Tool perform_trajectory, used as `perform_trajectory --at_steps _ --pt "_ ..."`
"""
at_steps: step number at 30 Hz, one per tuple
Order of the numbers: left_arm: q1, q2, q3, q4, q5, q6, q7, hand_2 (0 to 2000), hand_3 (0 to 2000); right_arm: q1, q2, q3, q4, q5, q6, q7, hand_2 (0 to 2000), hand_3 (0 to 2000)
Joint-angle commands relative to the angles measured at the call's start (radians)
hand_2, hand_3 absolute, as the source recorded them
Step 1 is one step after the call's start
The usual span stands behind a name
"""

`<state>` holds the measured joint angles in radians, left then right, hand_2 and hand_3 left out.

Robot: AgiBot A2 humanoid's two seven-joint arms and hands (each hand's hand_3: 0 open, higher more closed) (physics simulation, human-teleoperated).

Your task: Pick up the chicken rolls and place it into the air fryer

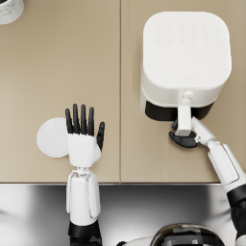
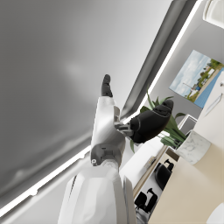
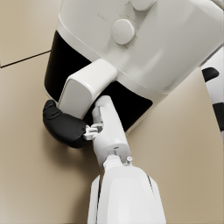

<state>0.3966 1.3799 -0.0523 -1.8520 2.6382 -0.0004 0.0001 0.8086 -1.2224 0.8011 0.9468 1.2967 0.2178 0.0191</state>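
A: Tan counter (image 1: 57, 72). Where are the chicken rolls?

B: None visible; the white plate (image 1: 50, 138) looks bare. The air fryer (image 1: 185, 53) sits closed, right robot hand (image 1: 183, 140) curled at its handle (image 1: 183, 119).

A: And the other?

B: Left robot hand (image 1: 84, 129) spread flat, holding nothing, over the plate's edge.

A: Risk?

B: A loose grip could slip off, or the pull drag the whole fryer.

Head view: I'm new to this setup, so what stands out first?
The white air fryer on the tan counter's far right, with the right hand curled at its handle. The left hand is raised, its fingers spread, holding nothing, beside a white plate.
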Motion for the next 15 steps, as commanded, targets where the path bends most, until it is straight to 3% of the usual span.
perform_trajectory --at_steps 1,15 --pt "-0.001 0.0 0.0 0.0 0.0 0.0 0.0 0 0 -0.006 -0.006 -0.016 -0.001 0.0 0.006 -0.002 2000 2000" --pt "-0.004 0.0 0.0 0.0 0.0 0.0 0.0 0 0 -0.018 -0.021 -0.057 -0.003 -0.001 0.032 -0.01 2000 2000"
